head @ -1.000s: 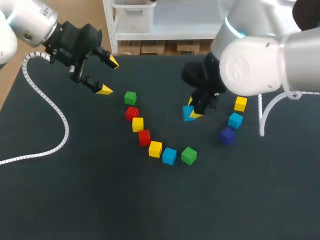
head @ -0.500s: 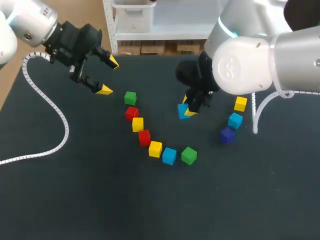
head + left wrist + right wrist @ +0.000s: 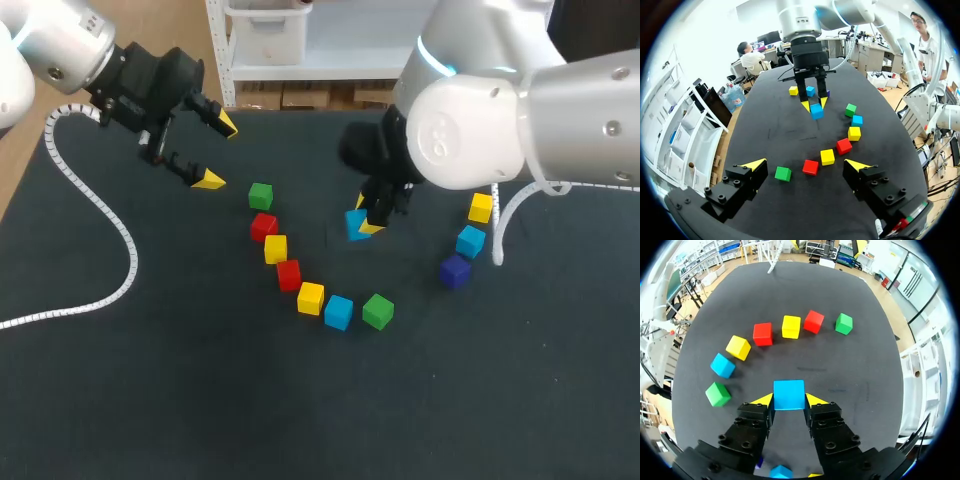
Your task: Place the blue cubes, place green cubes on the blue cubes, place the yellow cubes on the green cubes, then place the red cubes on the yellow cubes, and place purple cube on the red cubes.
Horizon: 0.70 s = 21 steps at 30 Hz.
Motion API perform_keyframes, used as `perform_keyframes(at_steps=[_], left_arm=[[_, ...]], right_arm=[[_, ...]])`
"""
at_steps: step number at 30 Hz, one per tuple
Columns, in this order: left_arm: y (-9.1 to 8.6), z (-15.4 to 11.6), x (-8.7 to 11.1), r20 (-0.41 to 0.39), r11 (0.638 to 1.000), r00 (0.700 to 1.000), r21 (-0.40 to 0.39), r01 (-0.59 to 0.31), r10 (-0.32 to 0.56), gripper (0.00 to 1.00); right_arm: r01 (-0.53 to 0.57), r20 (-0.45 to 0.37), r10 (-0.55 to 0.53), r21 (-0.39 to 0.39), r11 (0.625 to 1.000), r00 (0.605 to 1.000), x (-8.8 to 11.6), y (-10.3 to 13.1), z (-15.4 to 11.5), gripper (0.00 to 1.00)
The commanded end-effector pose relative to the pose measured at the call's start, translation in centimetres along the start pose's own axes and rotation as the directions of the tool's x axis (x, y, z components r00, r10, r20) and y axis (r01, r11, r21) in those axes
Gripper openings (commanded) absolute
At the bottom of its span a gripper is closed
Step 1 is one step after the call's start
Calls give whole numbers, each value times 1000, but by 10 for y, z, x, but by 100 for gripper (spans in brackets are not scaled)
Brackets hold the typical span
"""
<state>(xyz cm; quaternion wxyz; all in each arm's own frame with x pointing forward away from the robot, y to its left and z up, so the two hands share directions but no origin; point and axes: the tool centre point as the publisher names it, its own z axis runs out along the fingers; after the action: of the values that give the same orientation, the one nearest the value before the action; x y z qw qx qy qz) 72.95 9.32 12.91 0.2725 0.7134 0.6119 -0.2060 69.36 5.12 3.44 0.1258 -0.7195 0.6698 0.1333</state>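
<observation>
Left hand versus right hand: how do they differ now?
The left hand is open and empty; the right hand is shut on a blue cube. The left hand hangs by the far green cube; the right hand is over the middle of the table. Both have yellow tips.

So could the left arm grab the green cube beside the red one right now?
Probably yes. The left pincer is open and empty, and the green cube lies just ahead with nothing between, though a red cube sits close beside it.
</observation>
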Motion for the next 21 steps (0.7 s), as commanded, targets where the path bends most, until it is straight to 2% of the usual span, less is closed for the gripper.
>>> perform_keyframes(at_steps=[1,8,21], left_arm=[[2,0,0,-1,1000,1000,4,-1,1,100],[2,0,0,-1,1000,1000,4,-1,1,100],[2,0,0,-1,1000,1000,4,-1,1,100]], right_arm=[[-15,3,15,-3,1000,1000,0,-1,6,0],[-104,-9,104,12,995,995,6,1,14,0],[-138,-9,138,10,990,990,9,1,23,0]])
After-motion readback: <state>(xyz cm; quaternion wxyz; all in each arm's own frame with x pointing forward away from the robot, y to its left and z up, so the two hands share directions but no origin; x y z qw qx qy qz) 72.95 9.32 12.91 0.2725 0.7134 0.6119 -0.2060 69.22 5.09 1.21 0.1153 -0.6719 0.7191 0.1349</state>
